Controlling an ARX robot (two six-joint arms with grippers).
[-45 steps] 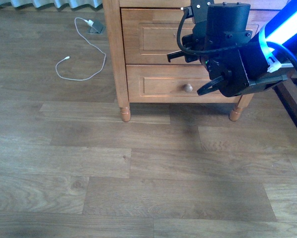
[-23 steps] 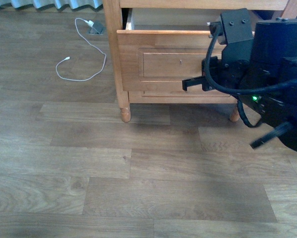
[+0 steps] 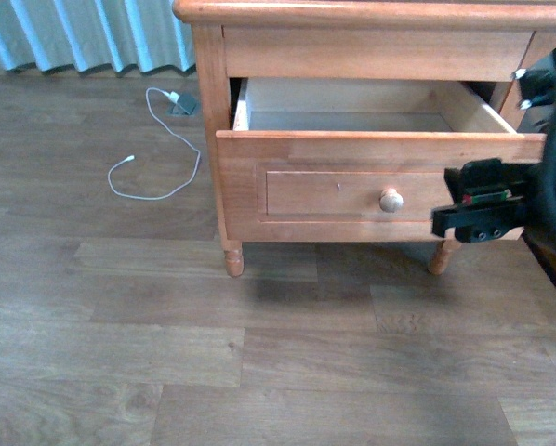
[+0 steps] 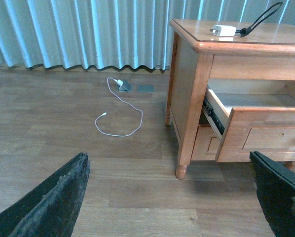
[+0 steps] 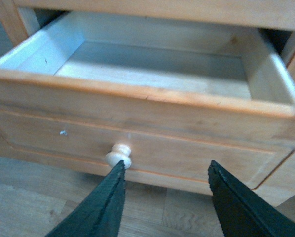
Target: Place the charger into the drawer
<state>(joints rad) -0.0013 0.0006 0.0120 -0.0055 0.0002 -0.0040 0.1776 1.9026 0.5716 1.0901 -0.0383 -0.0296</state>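
The charger (image 4: 223, 30), a small white block with a black looped cable (image 4: 260, 18), lies on top of the nightstand; it shows only in the left wrist view. The drawer (image 3: 352, 190) is pulled wide open, and its pale inside (image 5: 152, 64) is empty. Its round knob (image 3: 390, 200) faces me. My right gripper (image 3: 478, 212) is open and empty in front of the drawer's front panel. In the right wrist view (image 5: 165, 170) one of its fingers is just beside the knob (image 5: 119, 155). My left gripper (image 4: 168, 155) is open and empty over the floor, well left of the nightstand.
A white plug with a long white cable (image 3: 157, 139) lies on the wooden floor left of the nightstand, also in the left wrist view (image 4: 119, 114). Blue-grey curtains (image 4: 88, 34) hang behind. A shorter drawer (image 4: 206, 143) sits under the open one. The nightstand stands on turned legs (image 3: 232, 260).
The drawer went from shut to pulled wide open. My right gripper has let go of the knob and drawn back to the right. The front view has shifted.
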